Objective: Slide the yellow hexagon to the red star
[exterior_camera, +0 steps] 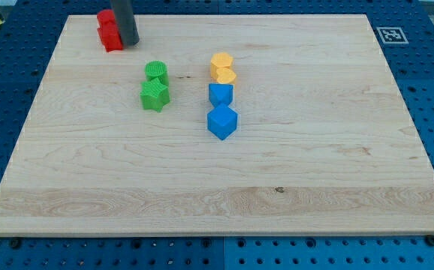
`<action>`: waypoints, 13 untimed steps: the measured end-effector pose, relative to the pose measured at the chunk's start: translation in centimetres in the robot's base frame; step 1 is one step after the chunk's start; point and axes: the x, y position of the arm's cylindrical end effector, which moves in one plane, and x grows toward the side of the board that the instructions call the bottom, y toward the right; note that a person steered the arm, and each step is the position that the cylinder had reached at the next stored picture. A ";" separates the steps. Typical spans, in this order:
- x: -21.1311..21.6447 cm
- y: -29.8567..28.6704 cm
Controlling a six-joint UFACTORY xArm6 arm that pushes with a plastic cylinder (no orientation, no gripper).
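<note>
Two yellow blocks sit together right of the board's middle, near the top: the upper one looks like the yellow hexagon point(221, 61), the lower a yellow heart point(225, 76) touching it. Two red blocks stand stacked in view at the top left: an upper red block point(106, 19) and a lower red block point(113, 39); I cannot tell which is the star. My tip point(131, 43) rests just right of the lower red block, touching or nearly touching it, far left of the yellow hexagon.
A green round block point(157, 72) and a green star point(155, 96) lie left of the yellows. A blue block point(220, 94) and a blue cube point(222, 121) lie just below the yellow heart. The wooden board point(314, 165) lies on a blue pegboard.
</note>
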 end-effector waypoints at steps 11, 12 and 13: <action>17.9 23.6; 15.6 23.5; 13.0 23.5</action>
